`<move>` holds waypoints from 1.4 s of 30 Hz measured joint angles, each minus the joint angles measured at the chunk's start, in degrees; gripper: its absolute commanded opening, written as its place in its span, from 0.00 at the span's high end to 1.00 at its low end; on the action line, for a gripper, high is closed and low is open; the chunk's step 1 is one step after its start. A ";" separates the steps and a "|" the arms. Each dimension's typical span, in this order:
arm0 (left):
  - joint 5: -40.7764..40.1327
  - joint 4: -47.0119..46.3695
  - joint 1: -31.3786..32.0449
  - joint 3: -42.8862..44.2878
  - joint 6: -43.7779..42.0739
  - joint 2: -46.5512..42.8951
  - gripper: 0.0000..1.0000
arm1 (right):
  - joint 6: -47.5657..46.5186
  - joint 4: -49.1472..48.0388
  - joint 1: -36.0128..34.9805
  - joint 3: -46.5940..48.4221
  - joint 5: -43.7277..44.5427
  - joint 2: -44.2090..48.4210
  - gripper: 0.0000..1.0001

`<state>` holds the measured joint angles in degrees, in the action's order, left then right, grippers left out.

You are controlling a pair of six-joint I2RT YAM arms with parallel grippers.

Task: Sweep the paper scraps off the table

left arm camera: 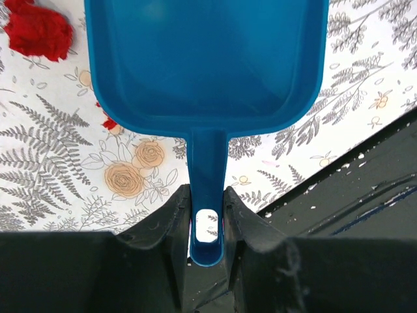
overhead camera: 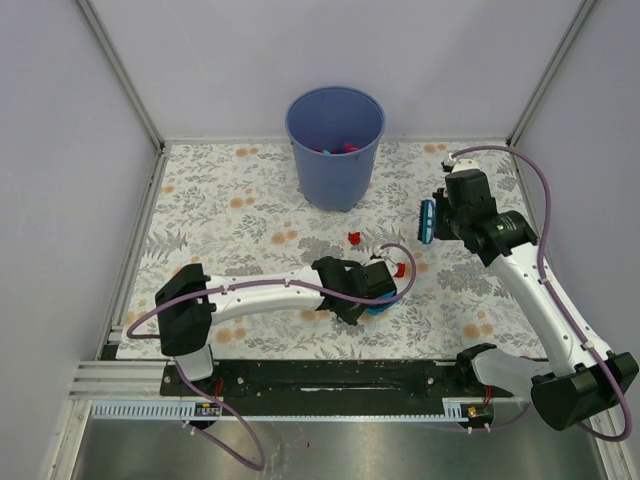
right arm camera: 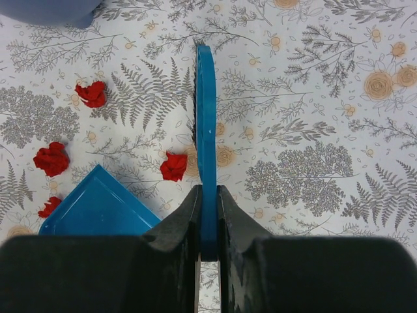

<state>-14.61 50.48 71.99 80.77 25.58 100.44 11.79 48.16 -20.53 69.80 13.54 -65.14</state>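
L gripper (left arm camera: 207, 195) is clamped on the handle of a blue dustpan (left arm camera: 205, 65). Its jaws are closed to the handle's width, and the pan is held low over the table (overhead camera: 220, 215), approx. centre-front. R gripper (right arm camera: 208, 195) is closed tight on the back of a blue brush (right arm camera: 206, 117), seen edge-on over the table's right side. Whether the bristles touch the surface can't be told.

Red paper scraps (right arm camera: 173, 165) are scattered on the table btw. the two tools. In the R wrist view one lies just beside the brush, two more (right arm camera: 51, 158) (right arm camera: 91, 93) are spread further out, and a fourth (right arm camera: 49, 207) is at the pan's edge. In the L wrist view one scrap (left arm camera: 39, 29) is seen off the pan's front-left corner, and another (left arm camera: 109, 122) is partly hidden under the pan's left side.

A blue bucket (overhead camera: 335, 145) is stood at the back of the table, w/ red bits visible inside.
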 measured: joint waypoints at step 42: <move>9.38 -11.15 -6.40 -5.35 -6.73 4.11 1.00 | -4.31 -13.92 0.04 -15.43 -8.90 -6.67 1.00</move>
<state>-5.23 39.33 65.58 75.42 18.85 104.55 7.49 34.24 -20.49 54.37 4.64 -71.81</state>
